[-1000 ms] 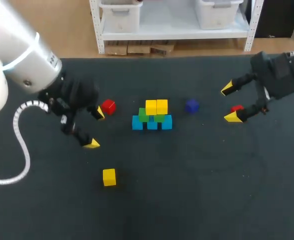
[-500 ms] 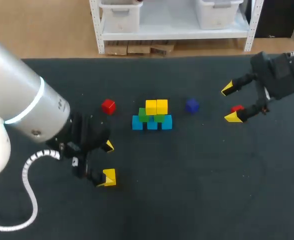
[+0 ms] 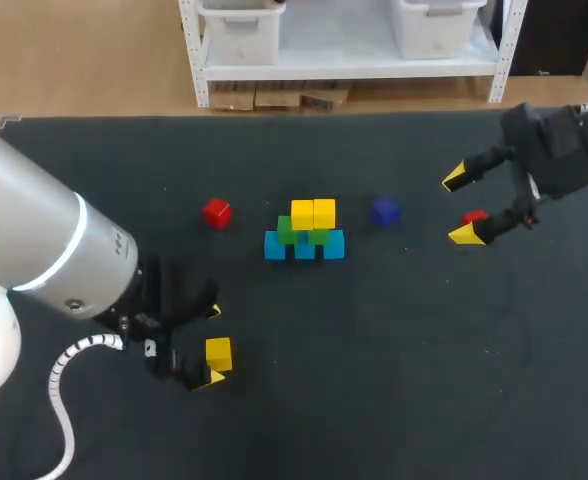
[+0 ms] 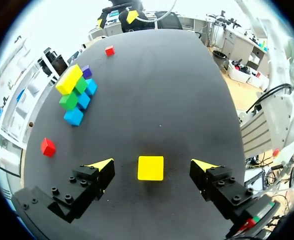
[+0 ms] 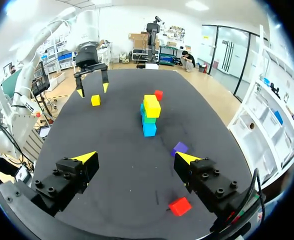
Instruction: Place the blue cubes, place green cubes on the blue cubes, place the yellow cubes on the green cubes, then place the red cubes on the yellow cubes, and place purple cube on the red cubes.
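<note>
At mid-table stands a stack (image 3: 304,232): three blue cubes (image 3: 304,246) in a row, two green cubes (image 3: 287,233) on them, two yellow cubes (image 3: 313,213) on top. A loose yellow cube (image 3: 218,353) (image 4: 150,168) lies nearer the front, between the fingers of my open left gripper (image 3: 212,345) (image 4: 152,164), with gaps on both sides. One red cube (image 3: 216,212) sits left of the stack, the purple cube (image 3: 383,211) (image 5: 179,148) right of it. My right gripper (image 3: 461,206) (image 5: 136,157) hangs open at the far right, a second red cube (image 3: 474,217) (image 5: 179,205) just beside its finger.
The dark table (image 3: 394,360) has bare room across its front and right half. Its back edge runs below a white shelf.
My left arm has swung from beside the left red cube toward the front, and its open fingers now straddle the loose yellow cube. The right arm has not moved.
</note>
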Motion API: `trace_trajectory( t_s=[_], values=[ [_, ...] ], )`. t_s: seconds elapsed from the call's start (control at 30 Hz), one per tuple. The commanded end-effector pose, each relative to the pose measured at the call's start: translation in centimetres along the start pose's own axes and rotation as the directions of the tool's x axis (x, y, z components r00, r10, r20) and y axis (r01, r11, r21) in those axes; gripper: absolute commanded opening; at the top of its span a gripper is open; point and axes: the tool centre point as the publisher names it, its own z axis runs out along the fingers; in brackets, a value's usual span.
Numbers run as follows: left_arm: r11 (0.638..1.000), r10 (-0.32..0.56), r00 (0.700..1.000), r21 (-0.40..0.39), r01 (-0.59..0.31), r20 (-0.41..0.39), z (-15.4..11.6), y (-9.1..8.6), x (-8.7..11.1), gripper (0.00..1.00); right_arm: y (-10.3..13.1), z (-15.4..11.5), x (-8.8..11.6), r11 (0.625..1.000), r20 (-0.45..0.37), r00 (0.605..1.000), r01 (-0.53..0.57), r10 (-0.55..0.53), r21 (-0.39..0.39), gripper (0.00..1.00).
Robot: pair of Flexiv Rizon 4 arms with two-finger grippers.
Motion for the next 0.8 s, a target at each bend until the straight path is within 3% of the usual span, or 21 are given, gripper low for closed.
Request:
trace_trajectory(
  t_s=[0.03,0.27,0.3,0.33,0.43,0.5,0.8],
  values=[
    [1.0,-0.003,1.0,-0.001,0.003,0.004,0.8,0.3,0.2,1.0,-0.1,0.1,0.0,1.0,0.002,1.0,0.001,-0.001,-0.001,1.0],
    [1.0,-0.014,1.0,0.008,0.014,0.01,1.4,0.4,0.3,0.97,-0.1,0.1,0.0,1.0,0.002,1.0,0.001,-0.001,-0.001,1.0],
    [1.0,-0.014,1.0,0.008,0.014,0.01,1.4,0.4,0.3,0.87,-0.1,0.1,0.0,1.0,0.002,1.0,0.001,-0.001,-0.001,1.0],
    [1.0,-0.015,1.0,0.01,0.015,0.01,1.5,0.4,0.3,0.54,-0.1,0.1,0.0,1.0,0.002,1.0,0.001,-0.001,-0.001,1.0],
    [1.0,-0.02,1.0,0.012,0.02,0.012,1.6,0.4,0.3,0.26,-0.1,0.1,0.0,1.0,0.002,1.0,0.001,-0.001,-0.001,1.0],
    [1.0,-0.023,1.0,0.014,0.023,0.013,1.7,0.3,0.2,0.0,-0.1,0.1,0.0,1.0,0.002,1.0,0.001,-0.001,-0.001,1.0],
    [1.0,-0.007,1.0,0.023,0.006,0.018,1.1,1.0,-0.8,0.0,-0.1,0.1,0.0,1.0,0.002,1.0,0.001,-0.001,-0.001,1.0]
  ],
)
